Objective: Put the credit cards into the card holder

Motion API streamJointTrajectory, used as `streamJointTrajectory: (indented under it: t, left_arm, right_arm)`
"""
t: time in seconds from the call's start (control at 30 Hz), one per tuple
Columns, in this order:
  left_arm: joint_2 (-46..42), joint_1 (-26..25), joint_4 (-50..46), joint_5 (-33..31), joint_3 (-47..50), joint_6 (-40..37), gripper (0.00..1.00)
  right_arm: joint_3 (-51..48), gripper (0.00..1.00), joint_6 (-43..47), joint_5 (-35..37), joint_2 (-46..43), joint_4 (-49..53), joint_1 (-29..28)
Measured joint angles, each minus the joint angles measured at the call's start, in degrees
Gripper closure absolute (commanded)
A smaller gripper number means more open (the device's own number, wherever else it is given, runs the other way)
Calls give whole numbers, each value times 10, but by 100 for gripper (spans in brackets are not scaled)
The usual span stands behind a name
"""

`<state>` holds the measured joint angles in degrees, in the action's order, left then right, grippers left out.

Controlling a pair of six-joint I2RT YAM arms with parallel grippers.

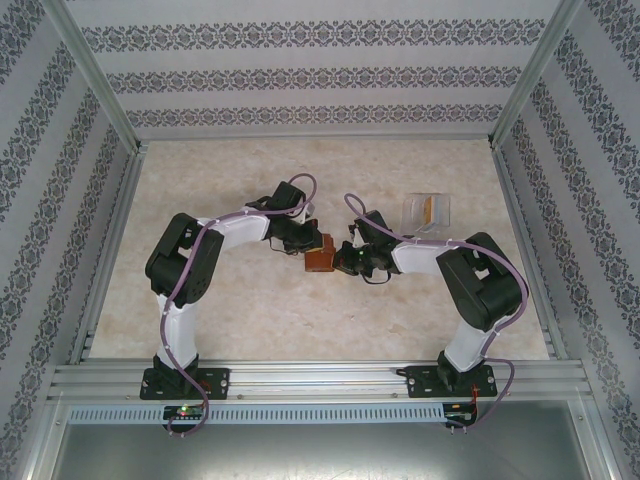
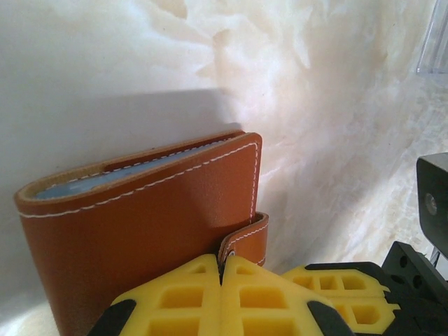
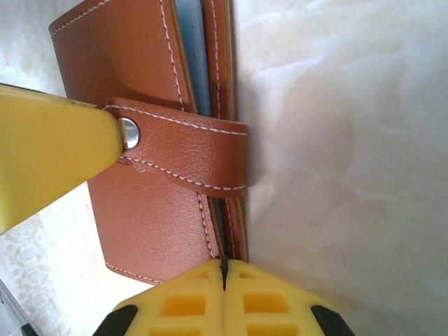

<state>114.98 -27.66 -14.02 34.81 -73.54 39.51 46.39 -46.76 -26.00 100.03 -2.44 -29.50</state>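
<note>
The reddish-brown card holder (image 1: 320,257) lies flat at mid-table between both arms, folded. A blue-grey credit card (image 2: 91,183) sits inside it, its edge showing between the leaves (image 3: 190,63). My left gripper (image 2: 222,262) is shut on the tip of the holder's snap strap (image 2: 246,238). My right gripper (image 3: 224,264) is shut on a thin inner leaf at the holder's (image 3: 140,203) lower edge. The left gripper's fingertip (image 3: 49,154) touches the strap by the metal snap (image 3: 128,133). Another yellow-orange card (image 1: 428,211) stands in a clear box.
The clear plastic box (image 1: 425,213) sits on the pale marbled table (image 1: 250,310) behind the right arm; its corner shows in the left wrist view (image 2: 435,42). Patterned walls and metal rails enclose the table. Open tabletop lies in front of and to the left of the holder.
</note>
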Motion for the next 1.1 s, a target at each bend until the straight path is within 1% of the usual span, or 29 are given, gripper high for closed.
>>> streamJointTrajectory:
  t: [0.53,1.1]
  left_arm:
    - [-20,0,45,9,45,17,100]
    - [-28,0,70,8,64,30,100]
  right_arm:
    - [1,99,0,0,0,1,0]
    - [3,99,2,0,0,5,0]
